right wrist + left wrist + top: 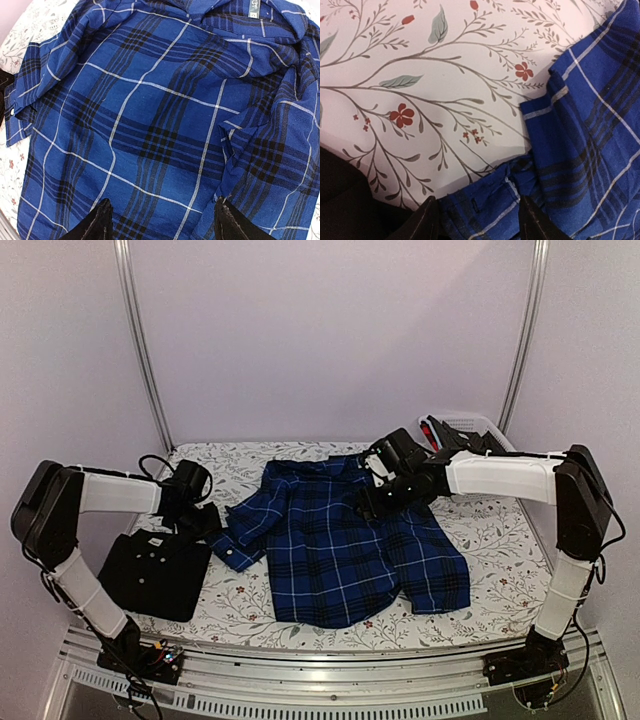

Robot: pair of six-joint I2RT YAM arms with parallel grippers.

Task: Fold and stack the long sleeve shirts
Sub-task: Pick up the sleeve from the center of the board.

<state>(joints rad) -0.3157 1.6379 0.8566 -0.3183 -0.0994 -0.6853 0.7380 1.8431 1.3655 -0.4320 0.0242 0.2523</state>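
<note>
The blue plaid shirt (340,540) lies spread out, back up, in the middle of the table, collar at the far side. Its left sleeve is bent, with the cuff (235,548) toward the black shirt (155,572), which lies folded at the left. My left gripper (205,522) is open at the cuff. In the left wrist view the cuff (485,200) lies between the fingers of the left gripper (477,222). My right gripper (375,502) is open over the plaid shirt's upper right. In the right wrist view the right gripper (162,222) hovers over the plaid cloth (150,125), holding nothing.
A white lattice basket (465,428) stands at the back right corner. The table wears a white floral cloth (500,530). Metal posts rise at the back left and back right. A dark edge of the black shirt (335,195) shows in the left wrist view.
</note>
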